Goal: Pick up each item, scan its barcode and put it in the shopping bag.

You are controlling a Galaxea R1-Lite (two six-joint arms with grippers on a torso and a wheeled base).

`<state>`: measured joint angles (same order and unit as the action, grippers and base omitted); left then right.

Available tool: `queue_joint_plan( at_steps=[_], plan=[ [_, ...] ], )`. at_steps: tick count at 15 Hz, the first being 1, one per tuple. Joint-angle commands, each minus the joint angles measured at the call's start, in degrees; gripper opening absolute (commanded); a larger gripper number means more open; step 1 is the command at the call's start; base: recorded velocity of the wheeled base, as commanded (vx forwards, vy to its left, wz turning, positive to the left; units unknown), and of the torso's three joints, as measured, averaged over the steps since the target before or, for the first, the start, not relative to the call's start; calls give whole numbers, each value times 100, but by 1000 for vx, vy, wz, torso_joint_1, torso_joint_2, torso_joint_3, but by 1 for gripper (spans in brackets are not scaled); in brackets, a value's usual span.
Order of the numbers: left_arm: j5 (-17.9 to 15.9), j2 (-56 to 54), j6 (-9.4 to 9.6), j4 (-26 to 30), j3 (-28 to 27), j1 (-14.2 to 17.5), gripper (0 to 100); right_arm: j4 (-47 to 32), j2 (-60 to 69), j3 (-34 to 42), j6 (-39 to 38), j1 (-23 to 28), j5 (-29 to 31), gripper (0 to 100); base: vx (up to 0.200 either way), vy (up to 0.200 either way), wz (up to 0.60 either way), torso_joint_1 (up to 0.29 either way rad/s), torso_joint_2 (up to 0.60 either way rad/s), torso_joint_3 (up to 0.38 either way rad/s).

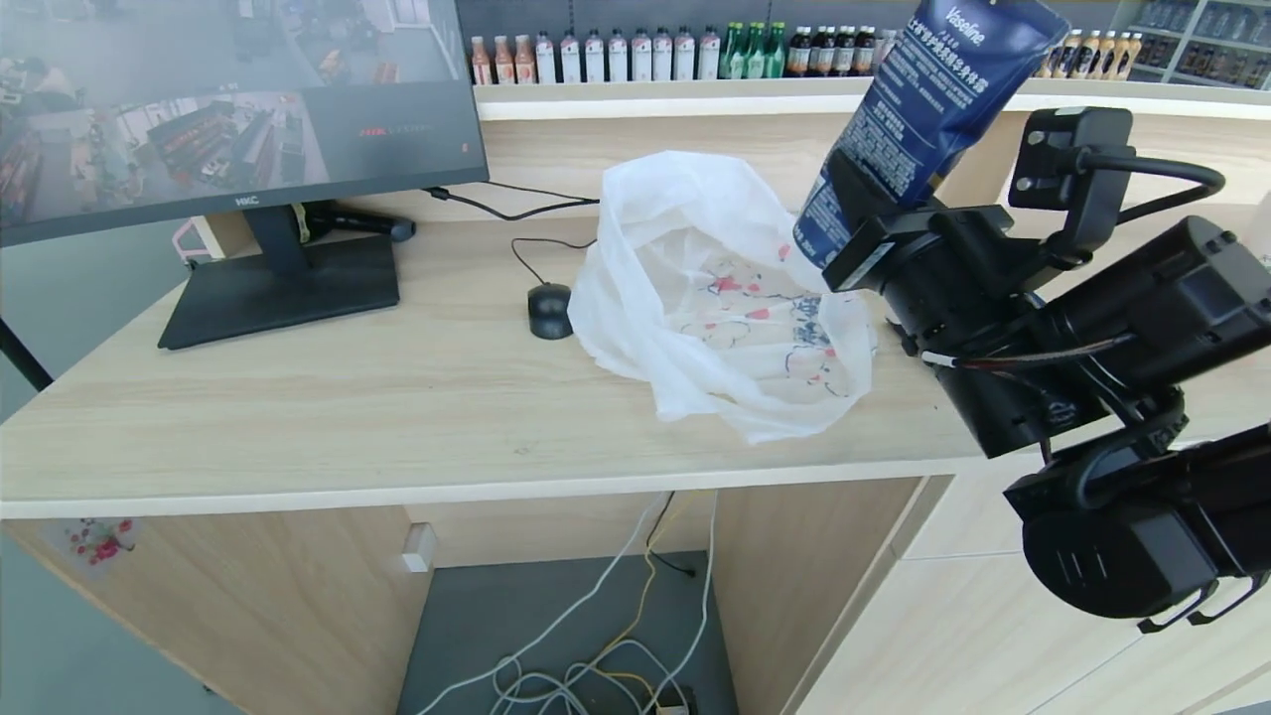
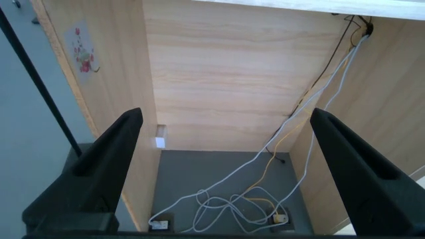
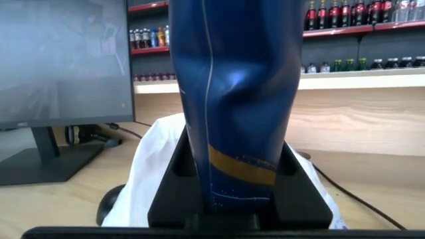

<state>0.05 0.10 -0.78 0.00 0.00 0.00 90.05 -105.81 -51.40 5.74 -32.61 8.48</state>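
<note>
Right gripper [image 1: 862, 243] clamped on the lower end of the blue pouch [image 1: 923, 99]. Pouch stands up with a slight tilt, held in the air above the worktop [image 1: 397, 397], over the right edge of the white bag [image 1: 715, 298]. Bag lies open on the worktop. Mouse [image 1: 549, 310] just beside the bag on its left, monitor [image 1: 228, 99] further left. Left gripper [image 2: 226, 166] spread wide, nothing in it, facing the space under the worktop, cables [image 2: 232, 199] on the floor there.
</note>
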Motion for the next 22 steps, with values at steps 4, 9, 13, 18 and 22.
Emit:
queue_joint_plan(
  at_steps=[4, 9, 13, 18, 22],
  plan=[
    [4, -1, -1, 0, 0, 0, 100, -5, -159, 77, 15, -184, -40, 0, 0, 0, 0, 0, 0, 0],
    [4, -1, -1, 0, 0, 9, 100, -779, -238, -239, 6, -140, -383, 0, 0, 0, 0, 0, 0, 0],
    [4, -1, -1, 0, 0, 0, 100, -1983, -405, -1233, -82, -132, -471, 0, 0, 0, 0, 0, 0, 0],
    [4, -1, -1, 0, 0, 0, 100, -2668, -422, -1514, -91, -17, -796, 0, 0, 0, 0, 0, 0, 0],
    [4, -1, -1, 0, 0, 0, 100, -3020, -589, -1927, -126, 71, -875, 0, 0, 0, 0, 0, 0, 0]
  ],
)
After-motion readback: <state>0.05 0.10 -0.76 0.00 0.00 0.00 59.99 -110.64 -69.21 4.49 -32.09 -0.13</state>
